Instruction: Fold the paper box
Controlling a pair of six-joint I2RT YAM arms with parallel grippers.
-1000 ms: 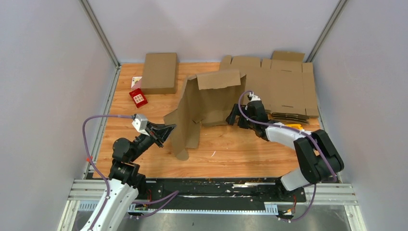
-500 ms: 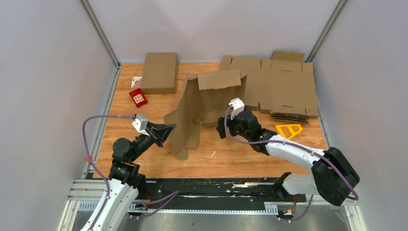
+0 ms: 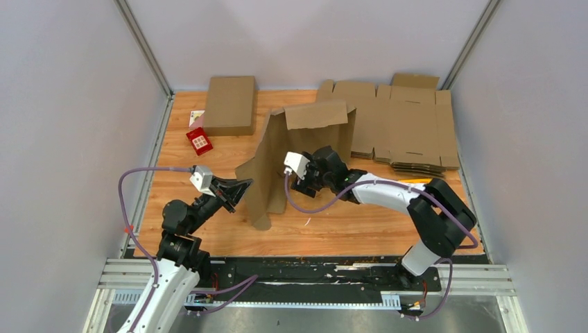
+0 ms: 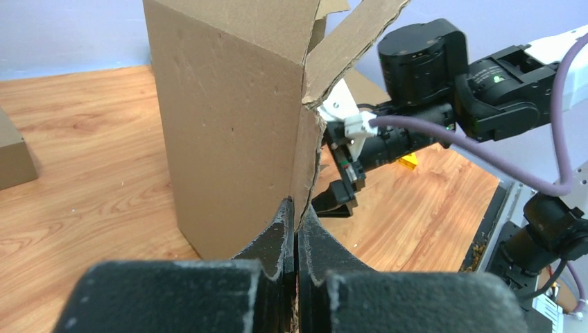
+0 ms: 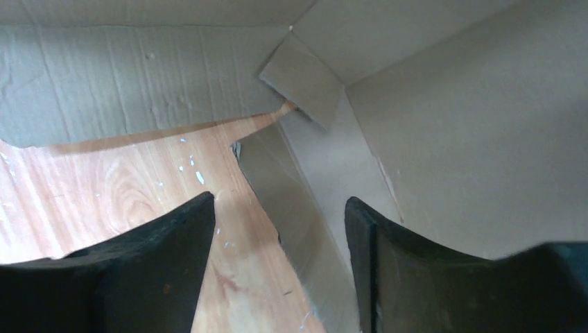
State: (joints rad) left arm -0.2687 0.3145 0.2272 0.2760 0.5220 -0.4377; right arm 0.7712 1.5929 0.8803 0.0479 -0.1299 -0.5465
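Note:
A partly folded brown cardboard box [image 3: 298,142] stands upright in the middle of the table, its panels open toward the front. My left gripper [image 3: 243,186] is shut on the thin edge of the box's left panel [image 4: 301,173], its fingertips [image 4: 284,215] pinching it well above the table. My right gripper [image 3: 295,184] is open and empty, low over the table and pointing into the box's inside. In the right wrist view the gripper [image 5: 281,208] has a loose inner flap edge [image 5: 305,215] lying on the table between its jaws, touching neither.
A stack of flat unfolded box blanks [image 3: 405,125] lies at the back right. A closed cardboard box [image 3: 229,104] sits at the back left, with a small red item [image 3: 199,141] next to it. A yellow object [image 3: 416,181] peeks out behind the right arm.
My right arm has swung left from beside the flat blanks to the open inside of the standing box. The left gripper and the box have not moved.

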